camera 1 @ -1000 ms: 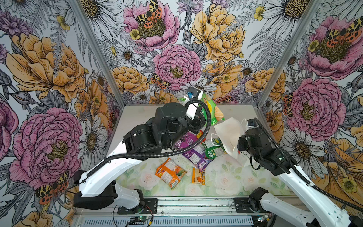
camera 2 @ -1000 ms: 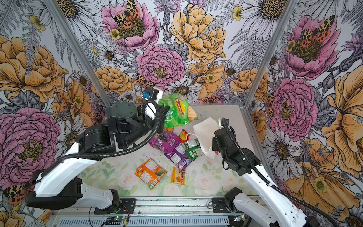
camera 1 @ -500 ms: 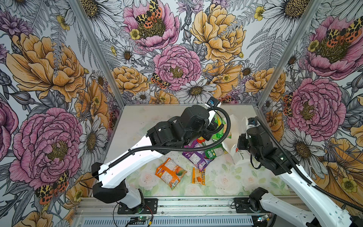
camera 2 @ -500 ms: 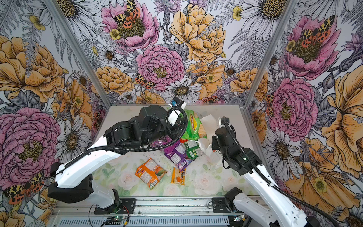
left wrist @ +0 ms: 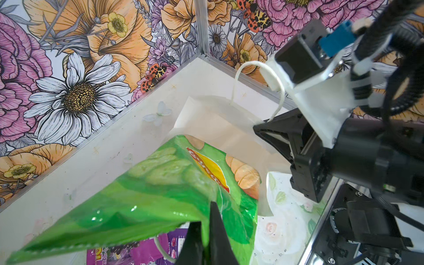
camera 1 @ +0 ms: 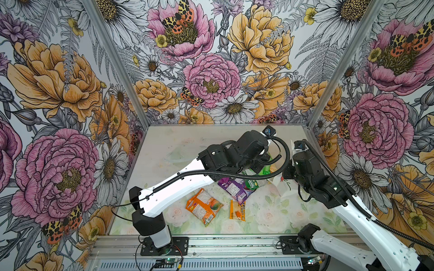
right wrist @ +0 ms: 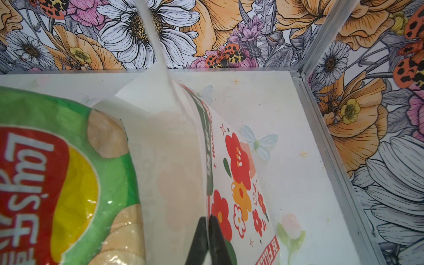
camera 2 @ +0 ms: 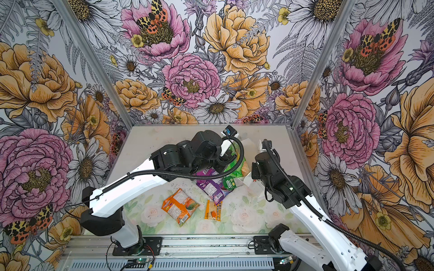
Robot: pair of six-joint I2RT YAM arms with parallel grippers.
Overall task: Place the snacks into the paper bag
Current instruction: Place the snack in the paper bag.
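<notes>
The left pincer [left wrist: 205, 220] is pressed together on the near seam of the large glossy green Lay's chip bag [left wrist: 160, 188]. The packet's long axis runs straight away from the tips, and its far end reaches the mouth of the white paper gift bag with thin cord handles [left wrist: 206, 119]. So the bag lies directly ahead of that pincer, past the packet's leading end. Judging from this, the coming move is a push along that same axis.

The right pincer [right wrist: 208, 220] is pinched shut on the paper bag's wall and holds the mouth up. It is the arm nearer the bag, while the left arm reaches across the desk [camera 2: 164, 140] to it.

The left wrist view shows the line from seam to mouth, and the right pincer's black tip meeting the rim by a handle. It does not show how deep the packet sits. The right wrist view shows the white paper wall lying behind the packet's uncovered end beside that pincer, with the bag's printed flowers faintly visible through it. Whether the leading end is already inside, I cannot be sure. In a top view the left arm hides most of this. That view does show snacks lying on the desk behind the left pincer: a purple pouch [camera 2: 209, 187], a green-white packet [camera 2: 231, 183] and two orange packets [camera 2: 179, 206].
</notes>
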